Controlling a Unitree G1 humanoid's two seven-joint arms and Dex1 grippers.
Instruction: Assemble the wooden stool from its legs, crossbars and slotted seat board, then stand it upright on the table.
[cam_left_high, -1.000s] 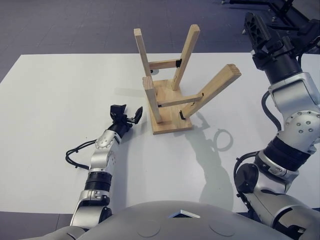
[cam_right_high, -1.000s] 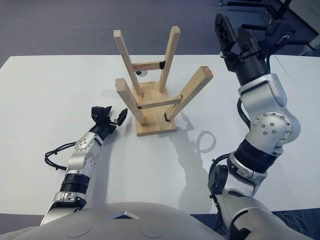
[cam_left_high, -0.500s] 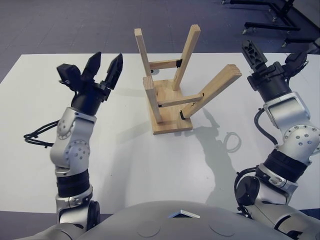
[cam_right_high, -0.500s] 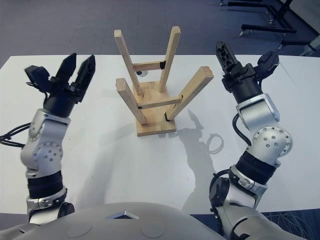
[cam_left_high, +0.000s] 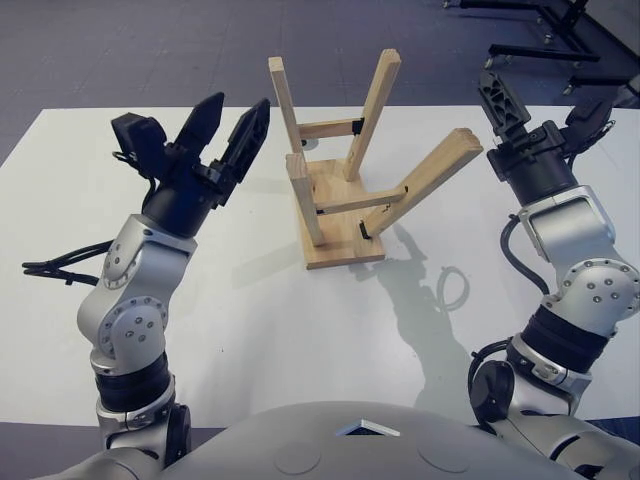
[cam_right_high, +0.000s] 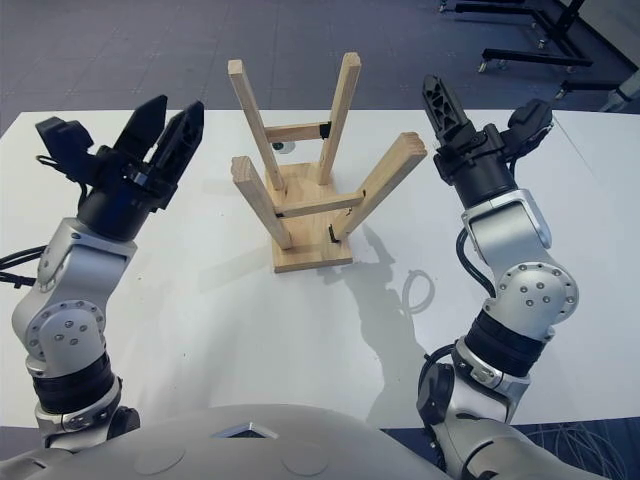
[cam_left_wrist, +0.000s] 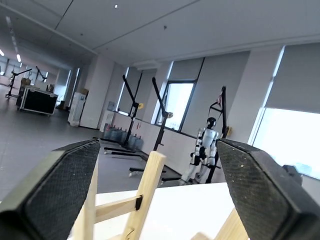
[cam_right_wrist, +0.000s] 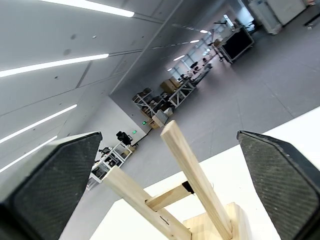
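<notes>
The pale wooden stool sits upside down near the middle of the white table, its slotted seat board flat on the surface and its four legs pointing up. Three legs stand close to upright. The fourth, the right front leg, leans far out toward the robot's right. A rear crossbar and a front crossbar link the legs.

A black cable loops from the left arm in the air. Black metal stands rest on the grey floor beyond the table. Nothing lies between either arm and the stool.

The left gripper hangs in the air left of the stool, its two fingers spread and holding nothing. The right gripper is raised to the right of the leaning leg, fingers wide apart and also holding nothing.

A second ago the left gripper lay low on the table beside the seat board; it has since lifted and drawn nearer the legs. The right gripper has come lower and closer. The stool has not shifted.
</notes>
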